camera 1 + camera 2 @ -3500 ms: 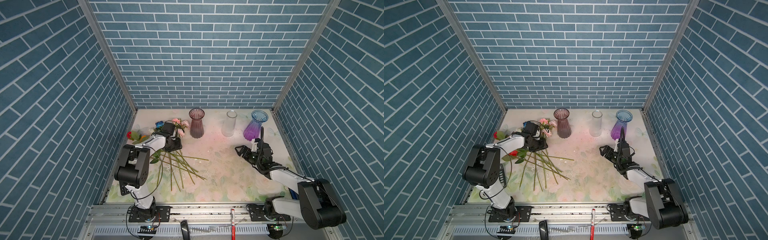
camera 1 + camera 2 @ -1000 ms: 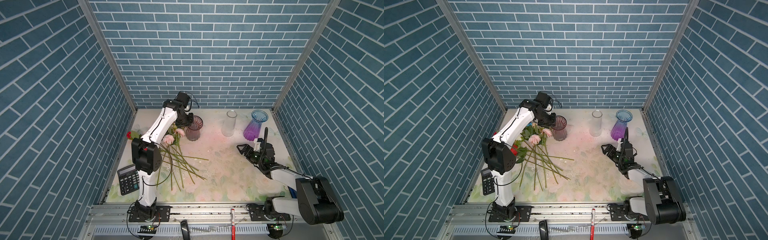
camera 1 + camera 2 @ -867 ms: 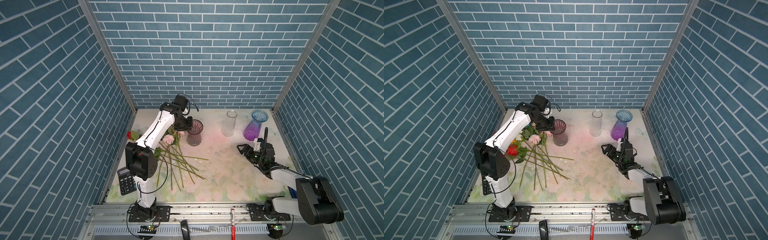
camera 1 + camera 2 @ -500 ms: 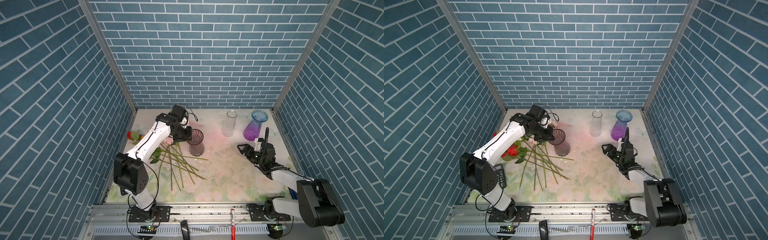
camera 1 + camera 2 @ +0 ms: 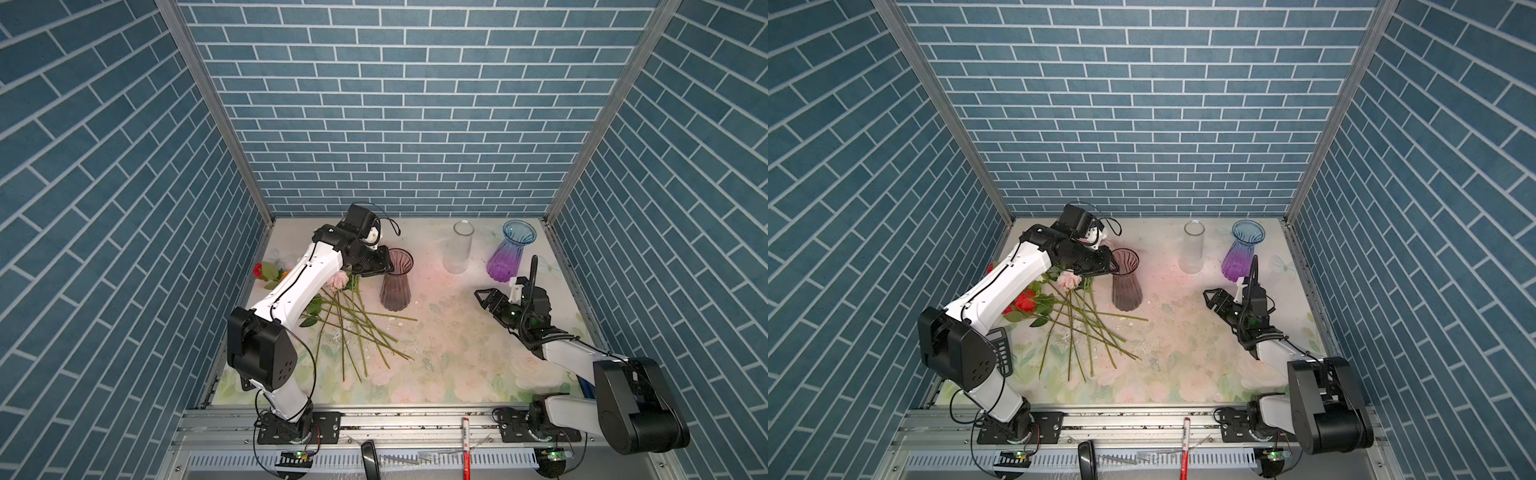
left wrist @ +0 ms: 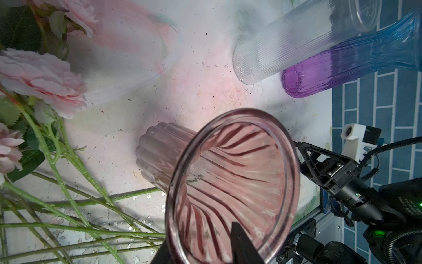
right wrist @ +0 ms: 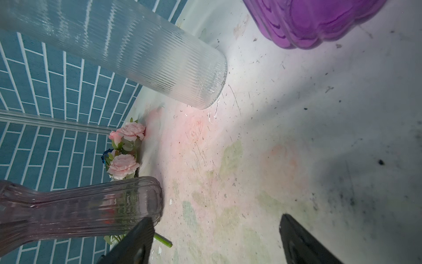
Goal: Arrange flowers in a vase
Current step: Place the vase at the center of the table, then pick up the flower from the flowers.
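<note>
Flowers (image 5: 353, 326) lie loose on the surface (image 5: 449, 353) just beside the left hand (image 5: 384, 266), their blooms partly under its forearm, stems crossing toward the front. That hand's jaws stand parted astride the rim of the upright pink vase (image 5: 395, 286), one finger inside, not pinching. The pink vase stands between the flowers and the right hand (image 5: 484, 296), which is open, empty and well apart. Beyond that hand stand a clear vase (image 5: 458, 253) and a blue-purple vase (image 5: 509, 257), side by side.
</note>
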You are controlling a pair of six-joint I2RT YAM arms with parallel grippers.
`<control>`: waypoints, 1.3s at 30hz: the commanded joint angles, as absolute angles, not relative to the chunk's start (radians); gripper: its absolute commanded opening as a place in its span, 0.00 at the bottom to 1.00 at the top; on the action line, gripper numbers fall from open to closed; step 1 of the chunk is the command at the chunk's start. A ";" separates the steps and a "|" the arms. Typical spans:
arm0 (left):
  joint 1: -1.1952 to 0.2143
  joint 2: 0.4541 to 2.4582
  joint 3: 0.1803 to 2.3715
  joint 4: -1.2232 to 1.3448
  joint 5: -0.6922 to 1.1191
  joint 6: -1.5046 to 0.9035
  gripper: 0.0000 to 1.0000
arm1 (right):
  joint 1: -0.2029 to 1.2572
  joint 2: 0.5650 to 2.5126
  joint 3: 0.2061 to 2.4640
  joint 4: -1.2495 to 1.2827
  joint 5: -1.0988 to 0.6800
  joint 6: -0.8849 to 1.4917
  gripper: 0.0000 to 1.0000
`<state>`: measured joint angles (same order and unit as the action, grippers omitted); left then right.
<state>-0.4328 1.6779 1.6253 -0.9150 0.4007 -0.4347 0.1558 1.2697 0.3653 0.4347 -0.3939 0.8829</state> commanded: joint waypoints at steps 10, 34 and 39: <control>-0.437 1.473 1.652 -0.824 0.355 -0.394 0.65 | 0.152 1.295 0.369 0.461 -0.427 0.905 0.88; -0.192 1.516 1.035 -0.433 0.451 -0.374 0.59 | 0.152 1.411 0.436 0.457 -0.474 0.902 0.84; -0.192 1.600 1.059 -0.435 0.438 -0.396 0.56 | 0.152 1.405 0.430 0.463 -0.472 0.903 0.84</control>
